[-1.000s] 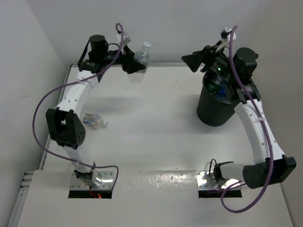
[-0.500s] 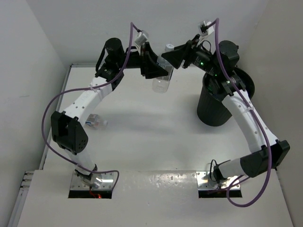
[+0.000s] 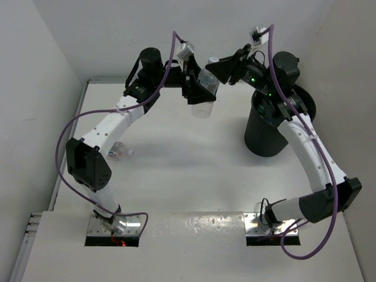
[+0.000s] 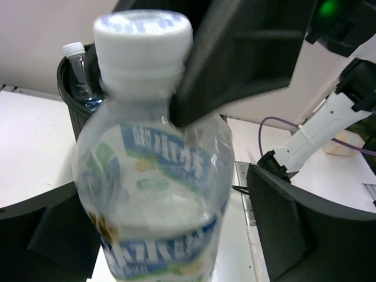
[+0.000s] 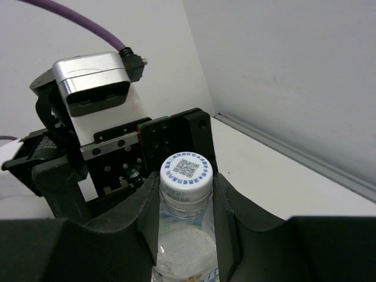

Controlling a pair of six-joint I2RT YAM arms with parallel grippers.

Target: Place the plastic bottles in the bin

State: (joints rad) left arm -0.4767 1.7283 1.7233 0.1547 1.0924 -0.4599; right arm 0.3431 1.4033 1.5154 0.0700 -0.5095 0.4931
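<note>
left gripper (image 3: 195, 89) open around labelled bottle (image 3: 204, 95), held in the air left of the bin (image 3: 267, 136); right gripper (image 5: 185, 197) narrow, fingers gripping its neck; second bottle (image 4: 75, 63) upright inside the bin; third bottle (image 3: 120, 152) lying on table (image 3: 176, 176) far left of the bin

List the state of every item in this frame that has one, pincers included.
left pincer: open around the held bottle, raised in mid-air.
held bottle: capped, gripped around its neck.
right pincer: fingers grip the held bottle's neck.
loose bottle: lying on its side.
bin: upright, open-topped.
bottle in bin: capped, cap end up.
</note>
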